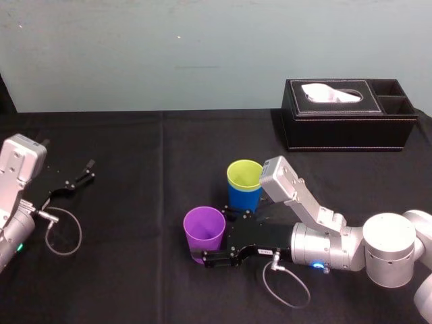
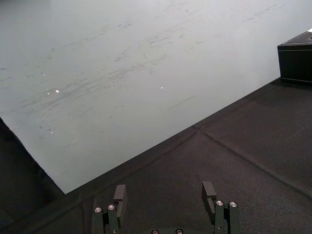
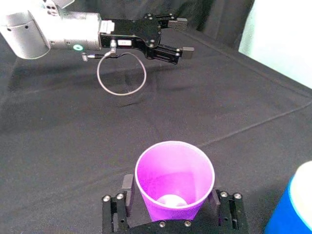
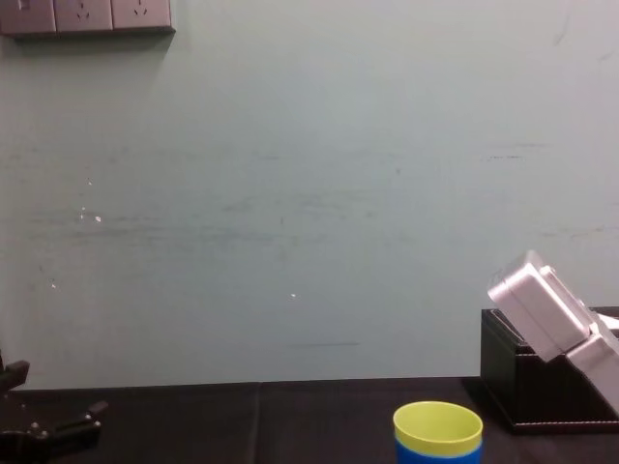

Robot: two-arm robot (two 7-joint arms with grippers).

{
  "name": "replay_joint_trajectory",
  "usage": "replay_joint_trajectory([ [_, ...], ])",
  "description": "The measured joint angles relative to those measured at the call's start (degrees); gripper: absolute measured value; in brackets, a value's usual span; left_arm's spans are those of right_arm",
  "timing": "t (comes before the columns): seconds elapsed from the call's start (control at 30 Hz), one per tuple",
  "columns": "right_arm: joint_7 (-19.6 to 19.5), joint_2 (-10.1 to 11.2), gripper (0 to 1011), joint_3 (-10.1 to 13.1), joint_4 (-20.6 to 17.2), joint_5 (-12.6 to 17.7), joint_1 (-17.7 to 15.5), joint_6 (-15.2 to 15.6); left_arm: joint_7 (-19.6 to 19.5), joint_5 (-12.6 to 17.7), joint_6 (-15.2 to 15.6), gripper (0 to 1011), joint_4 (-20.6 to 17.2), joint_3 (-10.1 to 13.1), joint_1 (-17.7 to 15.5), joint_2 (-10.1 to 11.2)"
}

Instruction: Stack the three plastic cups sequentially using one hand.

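Right gripper [image 3: 170, 190], jaws released, straddles the smooth tapered purple plastic cup [image 3: 174, 170].
Probably light, slick and thin-walled: squeeze gently mid-wall. Left gripper [image 2: 165, 189] sits idle, jaws released.

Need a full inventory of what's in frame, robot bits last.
purple cup: 1, purple, upright on the cloth, front centre
yellow-green cup: 1, yellow-green, nested inside the blue cup
blue cup: 1, bright blue, upright behind and to the right of the purple cup
tissue box: 1, black, far right of the table
tissue: 1, white, in the slot on top of the box
tablecloth: 1, black, covers the table
wall: 1, pale green, behind the table
wall sockets: 3, grey, high on the wall, left
right tool: 1, black, open, flanking the purple cup
left tool: 1, black, open, parked at the far left
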Motion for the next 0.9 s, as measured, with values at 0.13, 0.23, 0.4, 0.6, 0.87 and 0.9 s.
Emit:
replay_joint_trajectory([
  [0.13, 0.0, 0.0, 842, 0.0, 0.0, 0.0, 0.0, 0.0, 0.0, 0.0, 0.0, 1011, 0.0, 0.0, 0.0, 0.0],
  [0.23, 0.0, 0.0, 781, 0.0, 0.0, 0.0, 0.0, 0.0, 0.0, 0.0, 0.0, 1011, 0.0, 0.0, 0.0, 0.0],
  [0.4, 0.0, 0.1, 747, 0.0, 0.0, 0.1, 0.0, 0.0, 0.0, 0.0, 0.0, 1011, 0.0, 0.0, 0.0, 0.0],
  [0.6, 0.0, 0.1, 735, 0.0, -0.1, 0.1, 0.0, 0.0, 0.0, 0.0, 0.0, 1011, 0.0, 0.0, 0.0, 0.0],
  [0.87, 0.1, 0.1, 735, 0.0, -0.1, 0.1, 0.0, 0.0, 0.0, 0.0, 0.0, 1011, 0.0, 0.0, 0.0, 0.0],
  [0.9, 0.1, 0.1, 735, 0.0, -0.1, 0.1, 0.0, 0.0, 0.0, 0.0, 0.0, 1011, 0.0, 0.0, 0.0, 0.0],
])
